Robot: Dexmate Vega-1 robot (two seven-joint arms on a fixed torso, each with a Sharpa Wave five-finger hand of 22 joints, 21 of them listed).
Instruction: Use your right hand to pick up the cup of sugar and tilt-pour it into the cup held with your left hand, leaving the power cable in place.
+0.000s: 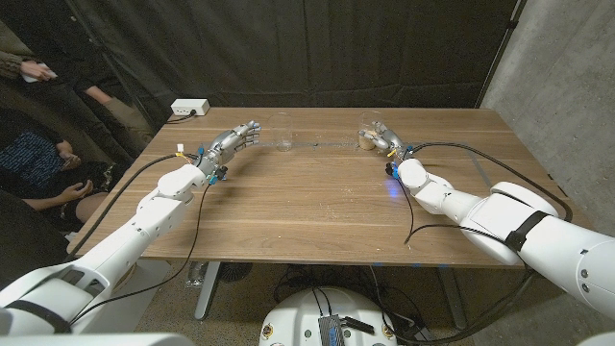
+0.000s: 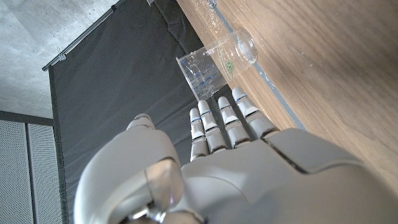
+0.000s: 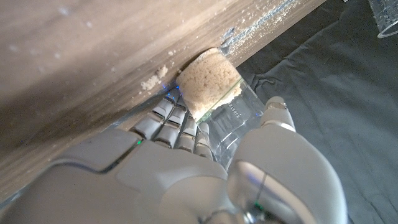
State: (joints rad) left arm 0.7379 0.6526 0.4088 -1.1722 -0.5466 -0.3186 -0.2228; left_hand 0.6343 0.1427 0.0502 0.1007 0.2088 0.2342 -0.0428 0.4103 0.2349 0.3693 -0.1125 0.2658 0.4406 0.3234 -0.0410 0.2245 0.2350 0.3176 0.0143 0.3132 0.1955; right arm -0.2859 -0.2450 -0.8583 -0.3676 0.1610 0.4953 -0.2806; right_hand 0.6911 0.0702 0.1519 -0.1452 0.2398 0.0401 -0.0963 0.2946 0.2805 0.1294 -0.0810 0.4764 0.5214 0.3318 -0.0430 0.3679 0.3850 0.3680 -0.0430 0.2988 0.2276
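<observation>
two hands [image 1: 233,140] [image 1: 382,135] near cups [image 1: 284,145] [image 1: 367,137]

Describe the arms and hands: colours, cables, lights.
White rounded arm shells with black joint bands. Left hand and right hand are silver-grey metallic with segmented fingers. Black cables loop along each forearm to the wrist. A blue light glows at the right wrist.

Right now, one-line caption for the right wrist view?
Right hand closing its fingers around the sugar cup on the table, spilled grains nearby.
</observation>
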